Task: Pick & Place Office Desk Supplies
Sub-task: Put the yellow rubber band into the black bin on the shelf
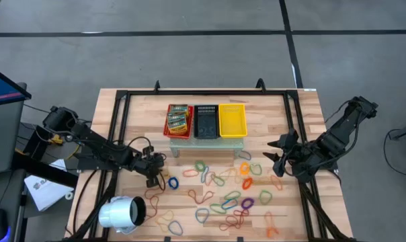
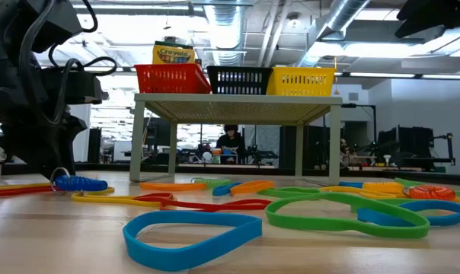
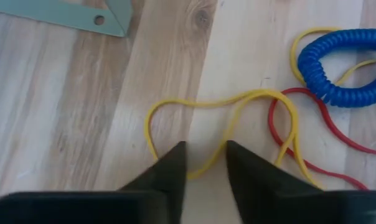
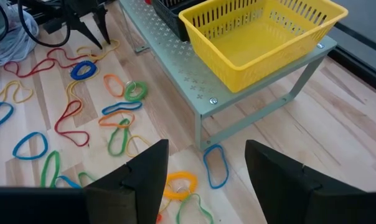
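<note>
Many rubber bands (image 1: 223, 195) in several colours lie loose on the wooden table. My left gripper (image 3: 203, 171) is down at the table at the left (image 1: 153, 179), pointing steeply down. Its fingertips stand a narrow gap apart on either side of one strand of a thin yellow rubber band (image 3: 238, 99). A blue coiled band (image 3: 343, 65) and a red band (image 3: 312, 137) lie just beside it. My right gripper (image 4: 206, 180) hangs open above the table's right part (image 1: 278, 156), with nothing between its fingers. Printed packets (image 1: 179, 118) sit in the red basket. My left gripper comes from above, slanting down, with a middle strand (image 3: 208, 163) of the yellow band between its two fingertips. The band lies flat and slack on the table. Whether the fingers (image 3: 172, 168) touch the strand, I cannot tell.
A red basket (image 1: 169, 128), a black basket (image 1: 206, 121) and a yellow basket (image 1: 232, 119) stand in a row on a low pale-green stand (image 4: 194, 81) at the table's far middle. A white cylinder (image 1: 121, 214) lies near the front left corner.
</note>
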`<action>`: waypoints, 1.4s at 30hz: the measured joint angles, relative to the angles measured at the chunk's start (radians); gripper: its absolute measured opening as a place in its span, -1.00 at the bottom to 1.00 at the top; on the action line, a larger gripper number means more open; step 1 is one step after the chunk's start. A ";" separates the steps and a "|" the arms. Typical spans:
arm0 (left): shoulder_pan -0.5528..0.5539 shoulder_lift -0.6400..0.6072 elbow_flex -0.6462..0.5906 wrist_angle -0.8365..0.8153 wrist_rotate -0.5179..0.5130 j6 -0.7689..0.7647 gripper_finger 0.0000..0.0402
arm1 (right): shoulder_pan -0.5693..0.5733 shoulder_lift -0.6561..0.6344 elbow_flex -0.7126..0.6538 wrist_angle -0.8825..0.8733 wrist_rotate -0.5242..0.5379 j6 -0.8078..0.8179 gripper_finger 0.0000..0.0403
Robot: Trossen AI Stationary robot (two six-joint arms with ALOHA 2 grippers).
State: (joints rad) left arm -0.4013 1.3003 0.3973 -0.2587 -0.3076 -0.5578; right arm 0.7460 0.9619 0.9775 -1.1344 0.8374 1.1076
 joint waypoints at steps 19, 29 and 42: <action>0.001 0.004 0.191 0.060 0.009 -0.045 -1.00 | 0.000 0.000 0.000 0.102 0.002 -0.074 0.04; 0.001 0.004 0.378 0.057 -0.040 0.045 -1.00 | -0.012 0.010 0.000 0.160 0.001 -0.121 0.04; 0.105 0.002 0.679 0.059 -0.069 0.358 -1.00 | -0.062 0.049 0.001 0.186 -0.001 -0.150 0.04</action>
State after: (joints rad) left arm -0.2965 1.3025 1.0767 -0.1997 -0.3769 -0.1994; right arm 0.6838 1.0108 0.9783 -0.9482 0.8360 0.9573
